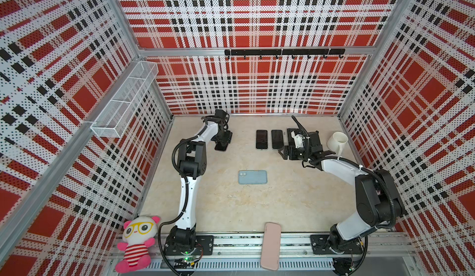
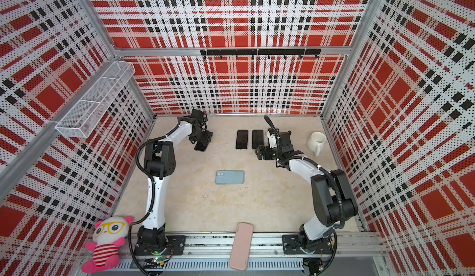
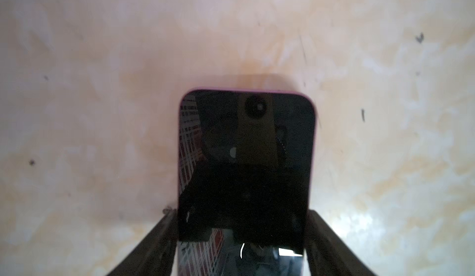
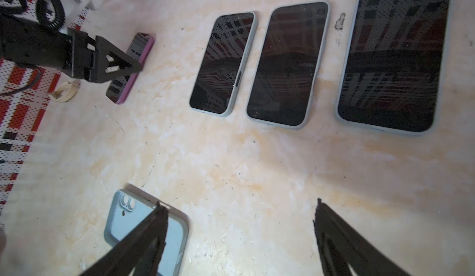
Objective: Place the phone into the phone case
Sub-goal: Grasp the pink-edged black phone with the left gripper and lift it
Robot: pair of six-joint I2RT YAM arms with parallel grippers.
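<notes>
With left gripper [image 3: 241,211] clamped across the phone [image 3: 246,138], right gripper [image 4: 238,202] open, I see the case [image 1: 252,177] crosswise toward the counter's [image 1: 231,208] middle.

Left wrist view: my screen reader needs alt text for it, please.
A dark-screened phone with a pink edge lies face up on the beige table, gripped at its long sides by the black fingers of the left gripper.

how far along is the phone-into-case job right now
Early. Done: the left gripper is at the pink-edged phone, at the back of the table. In hand: its fingers press the phone's long sides; the phone looks flat. Remaining: lift it, carry it to a case, perhaps the pink case at the front edge, and seat it. The right gripper hangs open, empty.
</notes>
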